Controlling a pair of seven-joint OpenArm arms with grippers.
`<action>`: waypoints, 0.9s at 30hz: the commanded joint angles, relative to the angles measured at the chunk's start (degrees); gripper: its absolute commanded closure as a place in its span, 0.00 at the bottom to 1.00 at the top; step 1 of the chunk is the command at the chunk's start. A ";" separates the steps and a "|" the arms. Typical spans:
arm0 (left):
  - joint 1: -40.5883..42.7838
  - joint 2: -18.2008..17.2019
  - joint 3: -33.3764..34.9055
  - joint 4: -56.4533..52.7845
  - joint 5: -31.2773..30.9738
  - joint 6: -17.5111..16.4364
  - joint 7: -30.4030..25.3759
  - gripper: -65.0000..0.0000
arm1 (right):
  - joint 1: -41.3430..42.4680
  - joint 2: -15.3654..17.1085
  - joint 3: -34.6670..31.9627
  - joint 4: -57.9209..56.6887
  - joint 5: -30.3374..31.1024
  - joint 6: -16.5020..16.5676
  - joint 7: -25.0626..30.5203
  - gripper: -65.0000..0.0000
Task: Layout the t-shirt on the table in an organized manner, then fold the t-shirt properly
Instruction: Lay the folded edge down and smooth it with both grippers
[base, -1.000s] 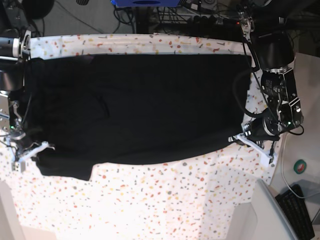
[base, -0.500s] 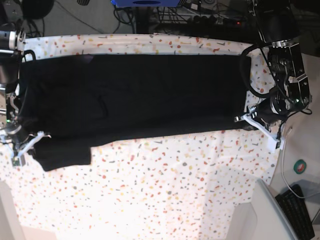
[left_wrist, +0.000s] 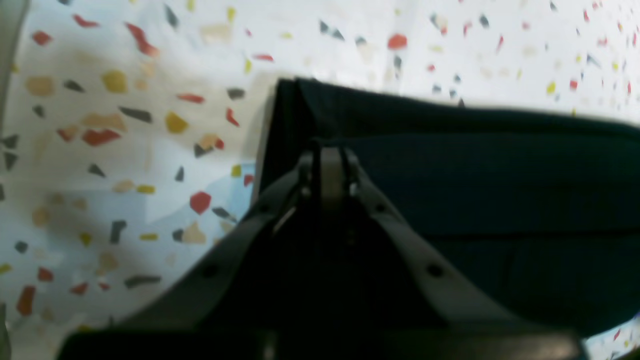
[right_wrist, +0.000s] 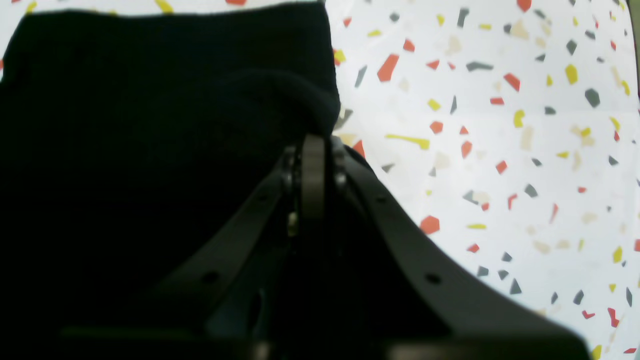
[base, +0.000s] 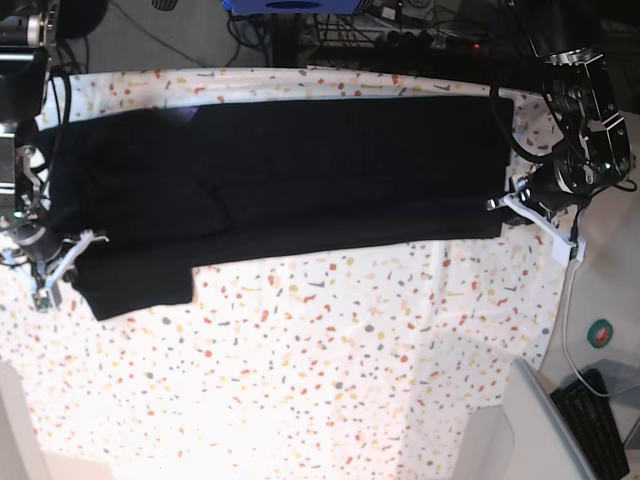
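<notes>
We find the left gripper (base: 503, 205) and right gripper (base: 70, 243) each clamped on opposite ends of the t-shirt (base: 300, 180), its long axis stretched between them.

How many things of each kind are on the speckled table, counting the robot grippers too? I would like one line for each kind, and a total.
T-shirt: 1
Grippers, left gripper and right gripper: 2
Total: 3
</notes>
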 joint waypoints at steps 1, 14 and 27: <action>0.04 -0.83 -0.25 1.13 -0.26 -0.05 -0.81 1.00 | 0.25 1.13 0.69 1.58 0.23 -0.20 0.66 1.00; 1.98 -0.65 -0.25 3.33 0.18 -0.05 -0.90 1.00 | -6.96 -2.12 7.20 9.85 0.23 -0.03 -6.82 1.00; 2.33 -0.83 -0.17 0.52 0.27 -0.05 -0.90 1.00 | -11.62 -3.44 10.28 12.13 0.23 -0.12 -6.91 1.00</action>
